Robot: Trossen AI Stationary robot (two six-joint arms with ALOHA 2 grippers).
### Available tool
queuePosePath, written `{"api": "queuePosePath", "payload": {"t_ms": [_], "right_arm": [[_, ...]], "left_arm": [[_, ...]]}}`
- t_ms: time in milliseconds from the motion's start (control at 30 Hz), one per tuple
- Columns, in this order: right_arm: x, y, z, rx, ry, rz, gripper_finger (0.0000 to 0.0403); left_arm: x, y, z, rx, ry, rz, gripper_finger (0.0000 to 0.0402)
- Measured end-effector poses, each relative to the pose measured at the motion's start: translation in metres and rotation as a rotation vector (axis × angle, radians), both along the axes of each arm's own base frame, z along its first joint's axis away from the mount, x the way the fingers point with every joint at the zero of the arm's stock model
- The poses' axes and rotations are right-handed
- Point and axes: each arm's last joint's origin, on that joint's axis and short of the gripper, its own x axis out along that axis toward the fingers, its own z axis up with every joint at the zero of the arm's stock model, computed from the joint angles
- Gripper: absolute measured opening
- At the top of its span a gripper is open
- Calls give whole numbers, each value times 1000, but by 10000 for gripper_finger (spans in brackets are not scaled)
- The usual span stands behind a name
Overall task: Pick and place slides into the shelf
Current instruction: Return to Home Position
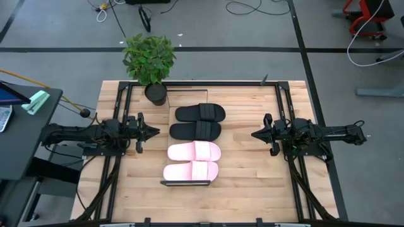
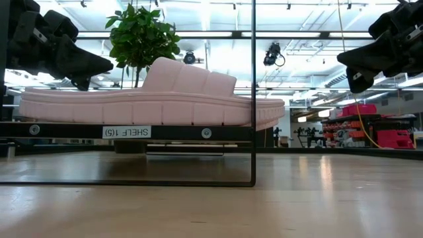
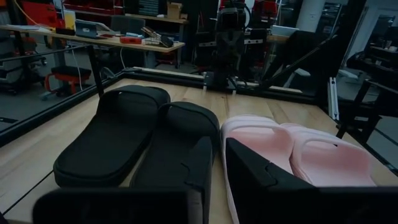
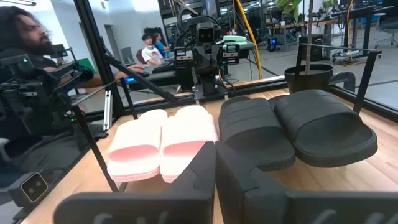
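Four slides lie side by side on the shelf (image 1: 186,183) in the middle of the table: two black ones (image 1: 199,113) (image 1: 196,131) on the far side and two light pink ones (image 1: 194,151) (image 1: 191,171) on the near side. In the low view the nearest pink slide (image 2: 152,99) rests by its sole on the shelf's board (image 2: 132,131). My left gripper (image 1: 154,132) hovers left of the slides, slightly open and empty. My right gripper (image 1: 255,133) hovers right of them, shut and empty. Both point level at the row of slides.
A potted plant (image 1: 150,60) stands at the far end of the shelf. Black metal rails (image 1: 120,126) (image 1: 287,157) run along the table's left and right sides. People (image 4: 25,37) sit beyond the table's left side. Bare planks lie between each gripper and the shelf.
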Motion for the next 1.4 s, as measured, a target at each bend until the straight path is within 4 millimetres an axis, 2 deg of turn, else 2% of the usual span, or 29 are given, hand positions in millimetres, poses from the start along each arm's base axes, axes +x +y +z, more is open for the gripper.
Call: {"api": "queuePosePath", "payload": {"t_ms": [333,1400], "right_arm": [[0,0,0,0,0,0,13],[0,0,0,0,0,0,13]], "left_arm": [[0,0,0,0,0,0,61],[0,0,0,0,0,0,52]]}}
